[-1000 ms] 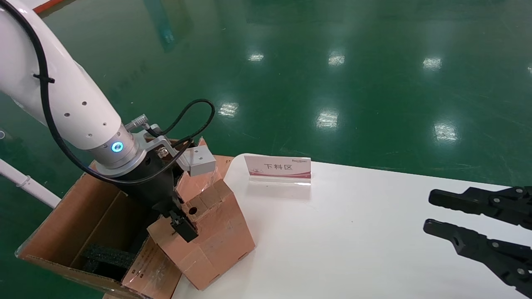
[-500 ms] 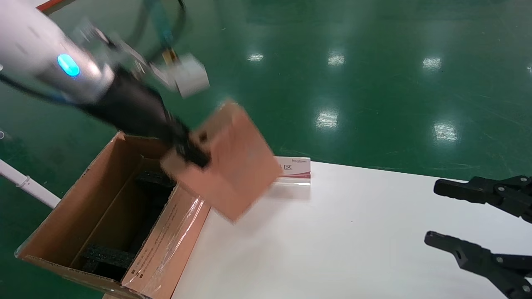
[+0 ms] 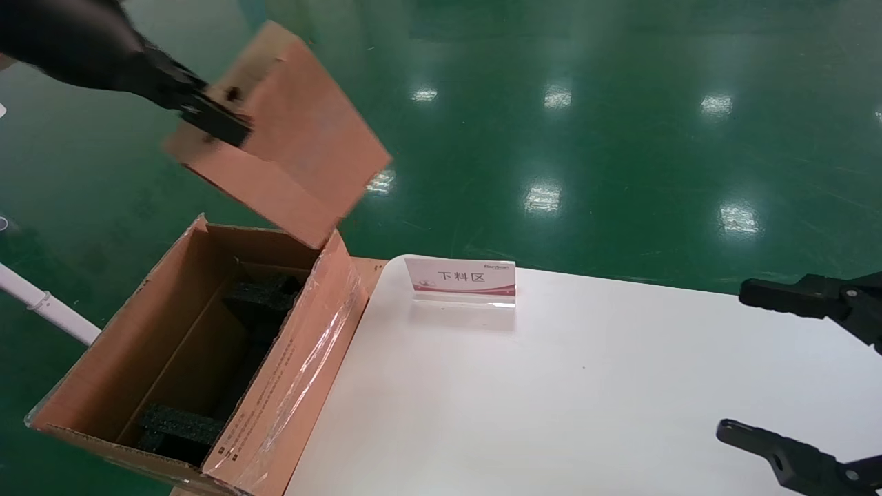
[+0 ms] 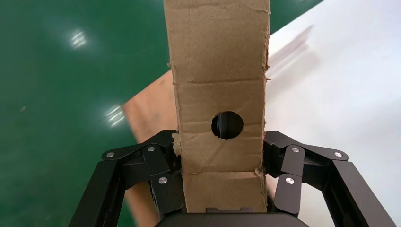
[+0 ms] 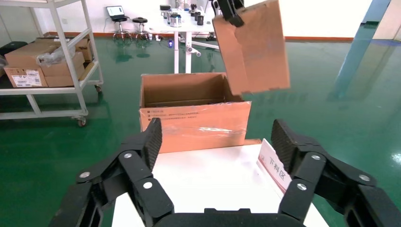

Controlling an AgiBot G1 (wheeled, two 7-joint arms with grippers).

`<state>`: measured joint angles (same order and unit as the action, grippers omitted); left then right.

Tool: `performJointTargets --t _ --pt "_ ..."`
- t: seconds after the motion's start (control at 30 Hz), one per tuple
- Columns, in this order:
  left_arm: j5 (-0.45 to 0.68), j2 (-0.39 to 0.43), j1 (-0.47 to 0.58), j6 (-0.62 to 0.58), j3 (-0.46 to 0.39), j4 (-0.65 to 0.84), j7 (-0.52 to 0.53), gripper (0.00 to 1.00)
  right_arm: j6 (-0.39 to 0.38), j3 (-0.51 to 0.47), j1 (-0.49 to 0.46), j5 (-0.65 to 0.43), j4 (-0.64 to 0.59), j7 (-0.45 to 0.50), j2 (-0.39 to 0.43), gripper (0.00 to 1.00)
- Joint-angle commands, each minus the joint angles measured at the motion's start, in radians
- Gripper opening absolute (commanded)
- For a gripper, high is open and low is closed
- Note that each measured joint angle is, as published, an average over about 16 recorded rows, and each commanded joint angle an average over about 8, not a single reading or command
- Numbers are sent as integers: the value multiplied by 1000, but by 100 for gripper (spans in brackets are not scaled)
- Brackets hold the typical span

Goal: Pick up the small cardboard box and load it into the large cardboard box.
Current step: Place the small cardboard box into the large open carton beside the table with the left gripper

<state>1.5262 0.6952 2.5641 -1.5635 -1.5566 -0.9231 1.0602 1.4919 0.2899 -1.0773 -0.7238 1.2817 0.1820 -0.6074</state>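
Observation:
My left gripper [image 3: 207,114] is shut on the small cardboard box [image 3: 289,138] and holds it tilted in the air, above the far end of the large cardboard box [image 3: 289,372]. In the left wrist view the small box [image 4: 220,71] stands between the jaws, its round hole showing. The large box stands open off the table's left edge, with black foam [image 3: 179,424] inside and clear tape on its near flap. In the right wrist view the small box [image 5: 253,47] hangs above the large box [image 5: 194,123]. My right gripper [image 3: 785,372] is open and empty over the table's right side.
A white table [image 3: 551,399] holds a small sign stand [image 3: 462,281] near its far edge. The floor around is green. A white pipe [image 3: 41,306] runs at the far left. In the right wrist view a shelf rack [image 5: 47,61] with cartons stands behind.
My left gripper has lifted the small box from the table edge up and to the left, above the large box. My right gripper's jaws have spread wider.

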Motion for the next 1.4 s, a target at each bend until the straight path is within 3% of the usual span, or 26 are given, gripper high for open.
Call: performJointTargets --t 0.03,0.43,0.8,1.4 --pt "23 2 23 -15 -7 41 -28 0 0 0 0 0 0 0 0 100" --pt "36 0 64 -35 -253 153 -79 0 0 1 0 1 0 0 0 100" --pt "-46 -8 62 -25 -469 138 3 0 -1 2 0 1 0 -1 1 100" --pt "-78 -36 -5 25 -587 37 174 0 -1 3 -1 2 0 -1 1 100"
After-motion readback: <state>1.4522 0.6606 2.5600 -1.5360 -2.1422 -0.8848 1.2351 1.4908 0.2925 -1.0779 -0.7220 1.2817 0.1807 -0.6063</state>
